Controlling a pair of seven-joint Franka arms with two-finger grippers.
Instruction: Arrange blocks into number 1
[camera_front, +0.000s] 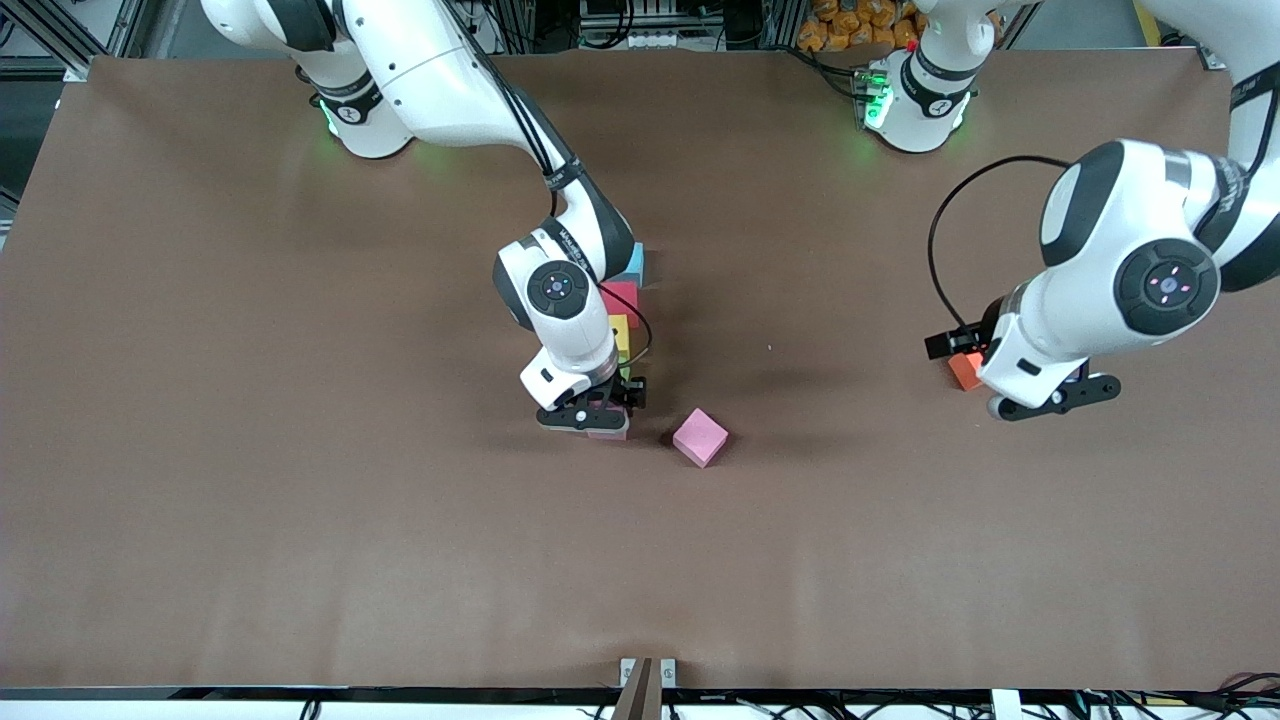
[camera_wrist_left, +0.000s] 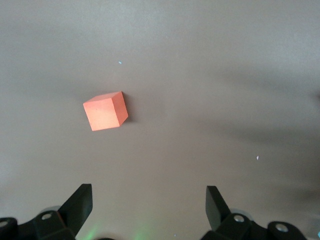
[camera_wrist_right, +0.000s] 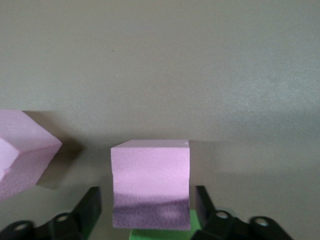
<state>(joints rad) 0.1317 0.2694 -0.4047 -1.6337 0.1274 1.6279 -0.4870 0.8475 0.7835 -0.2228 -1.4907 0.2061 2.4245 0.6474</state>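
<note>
High front camera; wrist cameras face tabletop (camera_front: 300, 500) closely.

A matte brown table cover (camera_front: 300, 550) fills nearly the whole frame in the front view, smooth apart from faint creases near the top edge. A tiny white speck (camera_front: 769, 347) lies on it just right of the centre of the frame. At the bottom centre, a small silver metal bracket (camera_front: 647, 675) sits on the cover's edge. Along the top edge, toward the left arm's end, is a heap of orange and yellow rounded items (camera_front: 850, 22). Grey metal framing bars (camera_front: 60, 30) cross the top corner at the right arm's end. Thin dark cables (camera_front: 1150, 705) run along the bottom edge.
</note>
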